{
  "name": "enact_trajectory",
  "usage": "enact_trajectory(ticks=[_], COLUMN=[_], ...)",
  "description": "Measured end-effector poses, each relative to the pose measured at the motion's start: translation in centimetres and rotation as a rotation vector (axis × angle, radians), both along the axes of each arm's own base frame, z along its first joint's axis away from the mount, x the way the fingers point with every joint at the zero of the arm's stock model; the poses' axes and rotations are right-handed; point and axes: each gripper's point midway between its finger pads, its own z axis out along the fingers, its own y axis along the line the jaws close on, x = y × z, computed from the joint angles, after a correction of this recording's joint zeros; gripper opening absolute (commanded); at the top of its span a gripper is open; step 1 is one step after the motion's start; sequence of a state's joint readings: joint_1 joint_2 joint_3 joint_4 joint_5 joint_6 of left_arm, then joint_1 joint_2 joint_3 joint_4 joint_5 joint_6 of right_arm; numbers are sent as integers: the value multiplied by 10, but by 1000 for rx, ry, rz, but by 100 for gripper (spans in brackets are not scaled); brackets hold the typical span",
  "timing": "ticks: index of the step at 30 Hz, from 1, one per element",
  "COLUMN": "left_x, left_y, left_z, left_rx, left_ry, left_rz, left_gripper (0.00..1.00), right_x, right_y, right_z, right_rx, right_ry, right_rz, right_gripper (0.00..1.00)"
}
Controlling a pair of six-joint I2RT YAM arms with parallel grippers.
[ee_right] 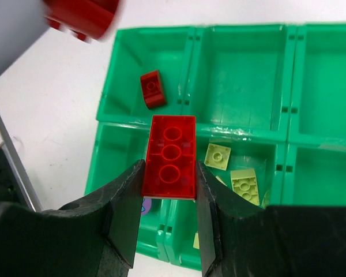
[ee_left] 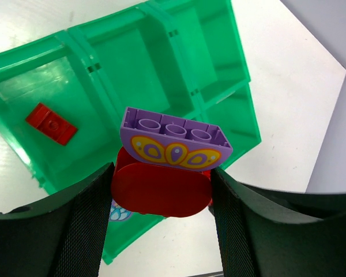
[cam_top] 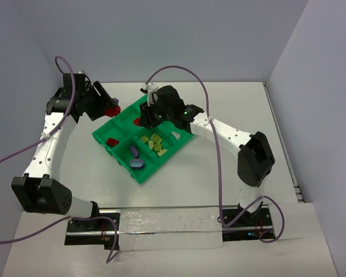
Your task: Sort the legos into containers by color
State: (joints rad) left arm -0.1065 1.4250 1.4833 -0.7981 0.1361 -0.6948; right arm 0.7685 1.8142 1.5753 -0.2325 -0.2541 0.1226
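1. the left hand [ee_left: 161, 184] is clenched on a red rounded brick [ee_left: 161, 197], one finger pressing each side. a purple brick with a yellow butterfly print [ee_left: 174, 141] is stuck on top of the red one, its three hollow tubes showing.
2. from above, this left hand [cam_top: 106, 107] is at the far-left edge of the green tray [cam_top: 124, 123], held clear of the table [cam_top: 248, 104].
3. the right hand [ee_right: 170, 173] grips a flat red brick [ee_right: 172, 154] by its long sides, with three round sockets facing the wrist camera. in the top view the right hand [cam_top: 147, 115] is over the far part of the tray.
4. in the right wrist view the flat red brick hangs above the divider between two compartments – whether it touches the tray [ee_right: 242, 134] i cannot tell.
5. a small red brick [ee_right: 153, 89] lies alone in a corner compartment, the left corner when seen from above.
6. yellow-green bricks [cam_top: 154, 143] lie loose together in a middle compartment – several of them, some touching.
7. purple pieces [cam_top: 136, 157] sit in the near corner compartment, next to the yellow-green one.
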Motion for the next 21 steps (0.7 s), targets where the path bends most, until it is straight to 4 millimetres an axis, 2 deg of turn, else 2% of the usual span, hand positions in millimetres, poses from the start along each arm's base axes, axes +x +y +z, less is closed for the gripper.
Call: enact_trajectory(ticks=[5,9,12,18,21], left_x=[-6,-15,-19,-29,-31], left_y=[12,22,28,37,40], left_z=[3,1,8,23,27], left_rx=[36,60,66,76,81], left_ry=[27,50,39,-3,-13], left_rz=[44,84,120,165,185], left_gripper=[43,44,44,44,44], right_x=[-1,-2,0,-4,-5], right_y=[2,4,16,43,59], right_z=[-19,-21,-26,-56,-64], right_rx=[-6,13,31,20,23], right_ry=[62,99,141,218,238], right_rz=[-26,-44,-36,8,28], right_gripper=[0,0,0,0,0])
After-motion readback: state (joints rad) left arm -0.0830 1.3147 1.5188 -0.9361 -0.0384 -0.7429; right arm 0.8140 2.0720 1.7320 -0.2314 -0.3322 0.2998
